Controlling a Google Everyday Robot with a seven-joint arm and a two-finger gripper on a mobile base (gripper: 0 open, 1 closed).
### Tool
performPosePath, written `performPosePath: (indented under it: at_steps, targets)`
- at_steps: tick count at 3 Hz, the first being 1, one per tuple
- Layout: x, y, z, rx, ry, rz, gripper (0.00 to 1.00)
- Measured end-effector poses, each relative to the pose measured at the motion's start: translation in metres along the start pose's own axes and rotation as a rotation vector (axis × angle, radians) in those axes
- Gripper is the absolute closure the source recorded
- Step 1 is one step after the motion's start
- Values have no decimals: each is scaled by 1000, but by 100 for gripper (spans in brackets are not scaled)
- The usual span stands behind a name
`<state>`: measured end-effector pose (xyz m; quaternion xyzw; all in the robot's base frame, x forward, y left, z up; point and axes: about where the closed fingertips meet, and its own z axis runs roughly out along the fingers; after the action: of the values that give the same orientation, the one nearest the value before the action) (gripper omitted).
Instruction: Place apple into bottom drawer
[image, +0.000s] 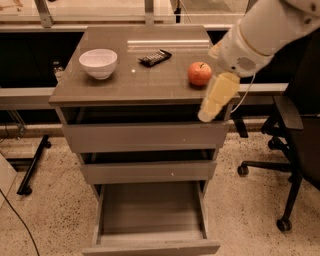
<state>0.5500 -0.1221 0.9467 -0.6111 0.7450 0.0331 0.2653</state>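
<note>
a red apple (199, 73) sits on the grey counter (130, 75). the end effector (209, 111) hangs just right of the apple and lower, apart from it; it is spread wide. the bottom drawer (150, 210) is pulled open, well below the apple.

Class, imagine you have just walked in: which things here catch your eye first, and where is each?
The red apple sits on the cabinet top near its right edge. The pale gripper hangs just beside it, pointing down at the cabinet's right front corner. Below, the bottom drawer stands pulled open.
</note>
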Motion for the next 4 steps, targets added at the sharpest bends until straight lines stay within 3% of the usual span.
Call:
performPosePath:
  at_steps: [1, 3, 4]
  targets:
    - [-10, -24, 24, 33, -41, 23, 0]
    - [11, -71, 52, 111, -72, 112, 0]
    - [23, -89, 64, 123, -85, 145, 0]
